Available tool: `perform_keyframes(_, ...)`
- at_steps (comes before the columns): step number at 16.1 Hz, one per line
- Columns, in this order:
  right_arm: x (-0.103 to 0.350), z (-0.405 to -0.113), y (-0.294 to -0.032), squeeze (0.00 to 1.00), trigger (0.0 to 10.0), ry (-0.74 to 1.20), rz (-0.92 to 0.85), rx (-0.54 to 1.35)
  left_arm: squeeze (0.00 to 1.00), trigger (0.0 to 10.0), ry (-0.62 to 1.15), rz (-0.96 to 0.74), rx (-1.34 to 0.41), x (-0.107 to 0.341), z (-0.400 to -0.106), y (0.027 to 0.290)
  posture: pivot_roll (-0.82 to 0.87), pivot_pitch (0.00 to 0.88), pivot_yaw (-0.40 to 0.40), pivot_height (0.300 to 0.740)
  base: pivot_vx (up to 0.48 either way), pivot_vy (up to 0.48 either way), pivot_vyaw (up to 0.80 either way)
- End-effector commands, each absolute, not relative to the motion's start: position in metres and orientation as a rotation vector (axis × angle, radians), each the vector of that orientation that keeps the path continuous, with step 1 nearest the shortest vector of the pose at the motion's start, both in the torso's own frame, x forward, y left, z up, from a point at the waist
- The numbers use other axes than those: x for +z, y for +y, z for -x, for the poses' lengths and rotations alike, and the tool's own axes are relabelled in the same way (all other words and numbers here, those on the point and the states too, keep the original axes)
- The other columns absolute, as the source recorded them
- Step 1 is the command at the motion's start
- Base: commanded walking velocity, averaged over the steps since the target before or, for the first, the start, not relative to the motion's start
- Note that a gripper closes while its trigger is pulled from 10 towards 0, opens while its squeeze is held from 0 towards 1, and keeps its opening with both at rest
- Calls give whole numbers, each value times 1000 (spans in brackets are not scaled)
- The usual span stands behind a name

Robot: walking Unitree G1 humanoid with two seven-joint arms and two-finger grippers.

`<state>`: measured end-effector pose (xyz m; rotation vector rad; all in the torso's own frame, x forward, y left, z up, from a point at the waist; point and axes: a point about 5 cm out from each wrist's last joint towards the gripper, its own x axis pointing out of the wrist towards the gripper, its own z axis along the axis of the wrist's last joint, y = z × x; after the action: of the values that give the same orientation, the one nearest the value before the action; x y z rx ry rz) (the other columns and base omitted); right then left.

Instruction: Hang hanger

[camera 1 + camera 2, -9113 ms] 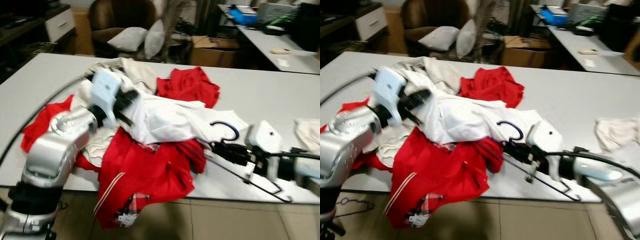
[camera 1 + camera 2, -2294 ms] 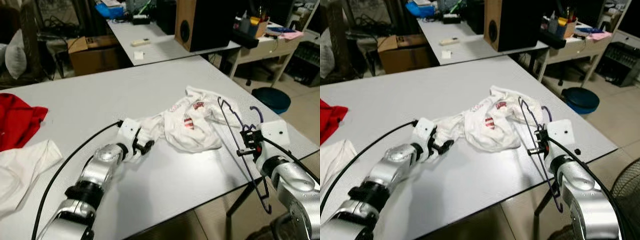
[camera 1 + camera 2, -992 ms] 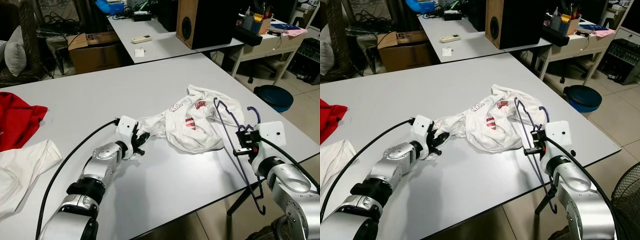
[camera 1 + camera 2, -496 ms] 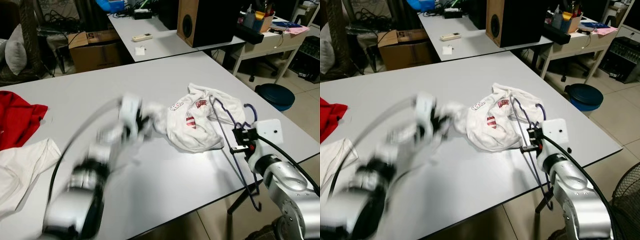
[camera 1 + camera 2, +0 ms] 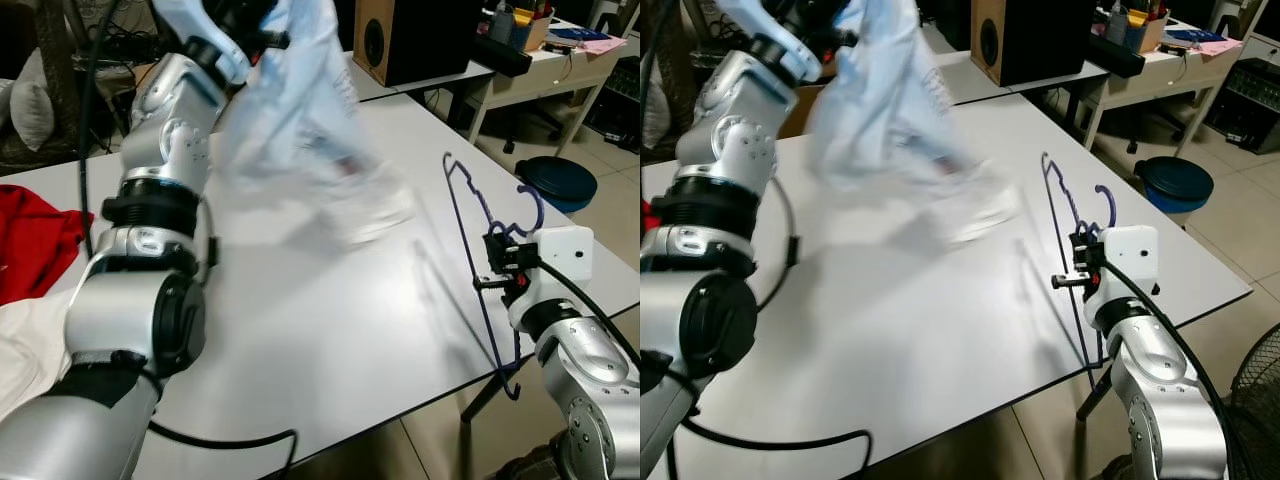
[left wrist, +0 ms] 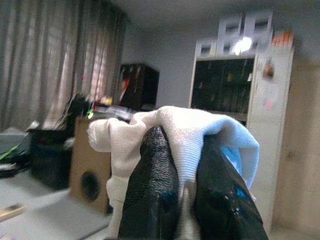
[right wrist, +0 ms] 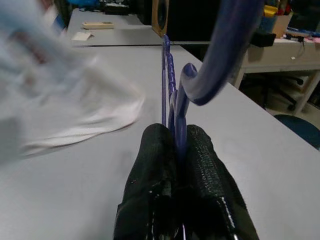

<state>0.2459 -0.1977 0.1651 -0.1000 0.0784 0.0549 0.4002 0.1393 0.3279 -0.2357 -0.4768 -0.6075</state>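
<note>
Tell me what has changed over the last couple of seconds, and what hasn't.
The left pincer, shut on the white shirt, has swung up from the table and lifted the shirt into the air; its lower end trails, blurred, near the tabletop. The right pincer stays shut on the purple hanger, upright near the table's right edge. The red garment lies where it was.
</note>
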Motion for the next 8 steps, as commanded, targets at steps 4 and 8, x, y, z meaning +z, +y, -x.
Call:
perform_keyframes(4, 167, -244, -194, 0, 10000, 55, 112, 61, 0, 0, -228, -170, -758, 245, -383, 140, 4, 0, 64, 740, 0, 0, 0)
perform_keyframes(8, 162, -244, -194, 0, 10000, 77, 127, 63, 0, 0, -57, -280, -874, 208, -363, 151, 15, 0, 60, 740, 0, 0, 0)
